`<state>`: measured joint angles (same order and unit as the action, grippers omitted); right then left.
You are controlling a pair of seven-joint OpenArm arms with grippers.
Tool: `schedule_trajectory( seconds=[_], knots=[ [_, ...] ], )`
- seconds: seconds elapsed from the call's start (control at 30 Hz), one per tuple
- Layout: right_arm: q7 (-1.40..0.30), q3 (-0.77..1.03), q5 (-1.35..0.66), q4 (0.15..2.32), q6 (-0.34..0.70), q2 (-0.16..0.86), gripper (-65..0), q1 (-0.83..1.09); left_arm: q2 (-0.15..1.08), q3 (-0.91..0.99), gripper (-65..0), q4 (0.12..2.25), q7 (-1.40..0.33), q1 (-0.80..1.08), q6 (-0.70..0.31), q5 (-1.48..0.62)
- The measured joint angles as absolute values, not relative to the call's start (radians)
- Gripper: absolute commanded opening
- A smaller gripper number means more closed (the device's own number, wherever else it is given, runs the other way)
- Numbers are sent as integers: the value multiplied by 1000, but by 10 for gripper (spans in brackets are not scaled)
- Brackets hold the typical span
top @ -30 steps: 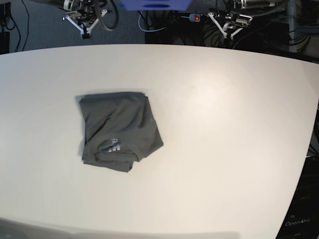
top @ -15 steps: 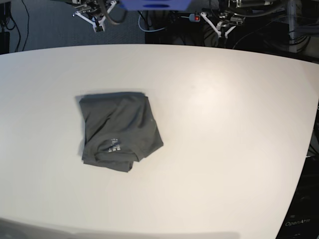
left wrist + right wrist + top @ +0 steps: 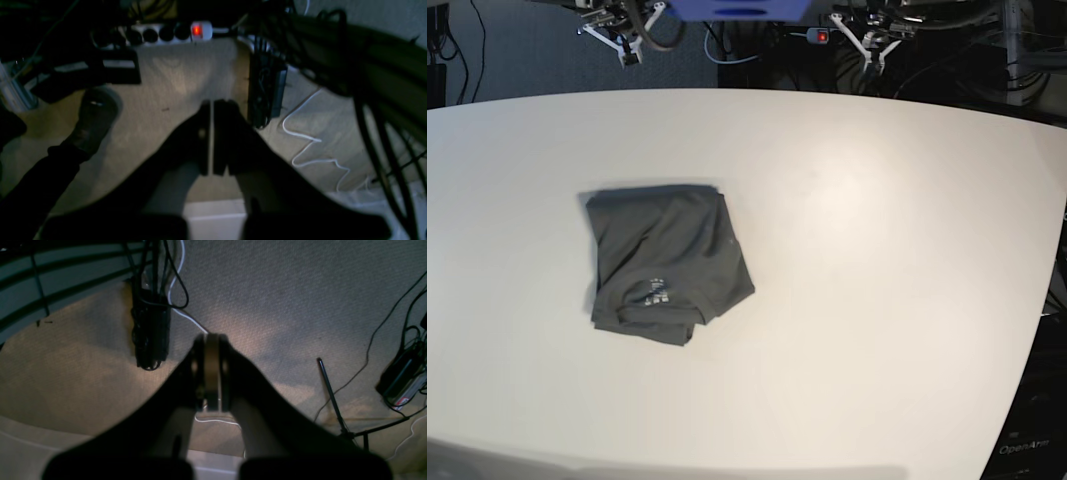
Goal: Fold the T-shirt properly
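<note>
The T-shirt point(image 3: 667, 265) lies folded into a compact dark grey rectangle on the left half of the white table point(image 3: 877, 250), with a small pale label mark showing near its front edge. Both arms are drawn back beyond the table's far edge, well away from the shirt. My right gripper point(image 3: 627, 57) hangs at the top left of the base view; in its wrist view the right gripper point(image 3: 211, 338) is shut and empty above carpet. My left gripper point(image 3: 873, 62) is at the top right; the left wrist view shows the left gripper point(image 3: 211, 106) shut, holding nothing.
Behind the table, the floor holds a power strip with a lit red switch point(image 3: 196, 30), a black box point(image 3: 265, 90), a loose white cable point(image 3: 313, 143) and a person's shoe point(image 3: 95, 113). Black cables and a stand leg point(image 3: 328, 390) lie under the right arm.
Both grippers have pulled back and up toward the top edge of the base view, drawing inward toward the middle. The T-shirt has not moved.
</note>
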<state>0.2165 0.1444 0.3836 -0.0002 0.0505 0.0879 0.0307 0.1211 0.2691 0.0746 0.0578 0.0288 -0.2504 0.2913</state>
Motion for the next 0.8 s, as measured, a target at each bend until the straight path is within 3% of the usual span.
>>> schedule_trajectory(
  seconds=[0.43,0.8],
  knots=[
    [216,144,384,0,51,88,-643,19,116,266,-630,74,56,30,-249,287],
    [216,144,384,0,47,12,-643,20,-15,266,-630,74,56,28,-242,287]
  ],
)
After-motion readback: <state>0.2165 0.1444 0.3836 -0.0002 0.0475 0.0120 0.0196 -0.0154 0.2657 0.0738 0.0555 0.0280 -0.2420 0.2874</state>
